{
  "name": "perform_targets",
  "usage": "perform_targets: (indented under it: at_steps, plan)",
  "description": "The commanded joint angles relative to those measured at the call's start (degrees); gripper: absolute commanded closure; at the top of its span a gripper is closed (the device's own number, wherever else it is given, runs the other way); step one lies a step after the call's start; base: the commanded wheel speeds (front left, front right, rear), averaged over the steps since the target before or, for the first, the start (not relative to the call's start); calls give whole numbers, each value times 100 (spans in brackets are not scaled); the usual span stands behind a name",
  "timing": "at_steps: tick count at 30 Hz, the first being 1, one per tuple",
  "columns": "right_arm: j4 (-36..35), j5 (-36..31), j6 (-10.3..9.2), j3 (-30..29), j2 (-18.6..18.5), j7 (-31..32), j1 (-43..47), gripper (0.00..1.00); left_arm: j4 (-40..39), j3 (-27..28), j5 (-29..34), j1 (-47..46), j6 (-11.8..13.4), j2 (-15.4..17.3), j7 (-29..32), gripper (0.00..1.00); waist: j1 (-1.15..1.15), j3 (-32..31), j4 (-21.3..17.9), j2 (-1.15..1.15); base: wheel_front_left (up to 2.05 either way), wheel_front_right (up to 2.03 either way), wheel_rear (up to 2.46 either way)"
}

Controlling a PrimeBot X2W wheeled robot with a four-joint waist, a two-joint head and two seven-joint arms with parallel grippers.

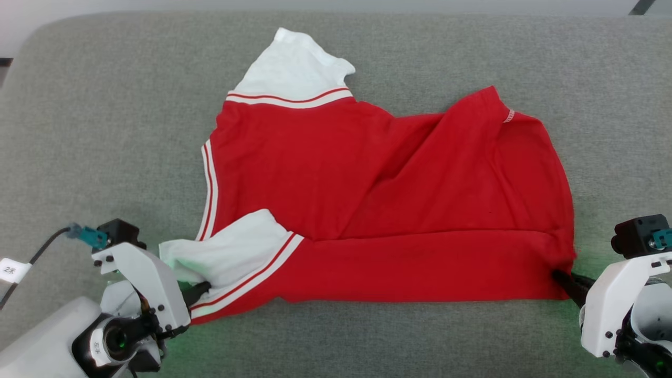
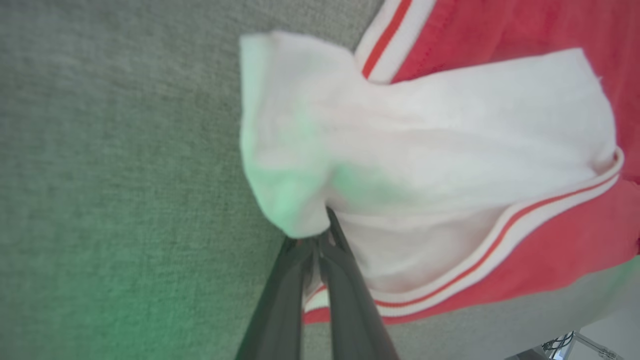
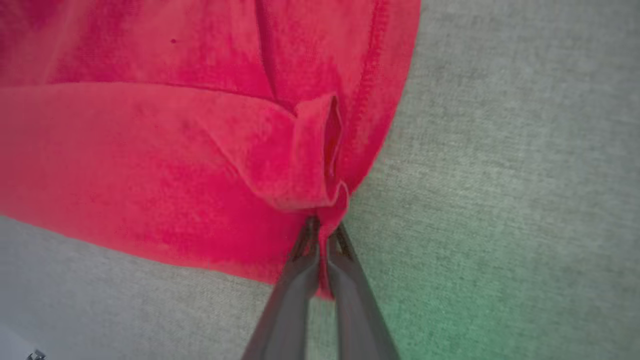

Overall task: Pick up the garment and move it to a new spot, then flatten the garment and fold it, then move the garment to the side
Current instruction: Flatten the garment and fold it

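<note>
- On the head camera I see the garment [image 1: 378, 210] lying near the middle of the grey fabric surface [image 1: 105, 131], with its long side running left to right.
- It is doubled over on itself. A smooth red band runs along the near edge with a fold line above it, and the far part is rumpled with slanting creases.
- The far sleeve [image 1: 294, 68], white, lies spread flat and points away from me. Red-white stripe trim marks where it meets the red body.
- The near sleeve [image 1: 231, 257], also white, is bunched at the near left corner and lies partly over the red cloth.
- My left gripper [image 1: 202, 287] sits low at that near left corner. On the left wrist camera its dark fingers [image 2: 350, 280] are pressed close together, with the sleeve's edge and a bit of striped trim pinched between them, so it is holding the garment.
- My right gripper [image 1: 560, 275] is at the near right corner. On the right wrist camera its fingers [image 3: 295, 290] stand narrow with a tuck of red hem caught between the tips, so it too has hold of the garment.
- Between the two grips the near edge lies almost straight on the surface.
- A green glow falls on the surface beside each gripper.
- A cable [image 1: 47, 249] with a teal plug and a white tag hangs by my left arm.
</note>
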Motion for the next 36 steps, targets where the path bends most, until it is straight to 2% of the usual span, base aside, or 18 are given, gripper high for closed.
perform_targets:
  at_steps: [1,10,24,36]
  plan:
    - [32,81,1,-3,8,107,58,100,83,-222,31,125,-44,-389,10,100,0,17,36,0,0,0,0]
    - [-247,195,-3,-239,-171,238,184,100,-95,-184,125,184,-28,-197,-83,100,0,-55,80,0,0,0,0]
    - [-663,434,-2,-422,-441,488,674,100,-811,-135,207,311,354,410,-23,100,0,-312,95,0,0,0,0]
    - [-1053,434,-2,-597,-397,775,1310,100,-1463,-147,108,639,719,849,-26,100,0,-442,98,0,0,0,0]
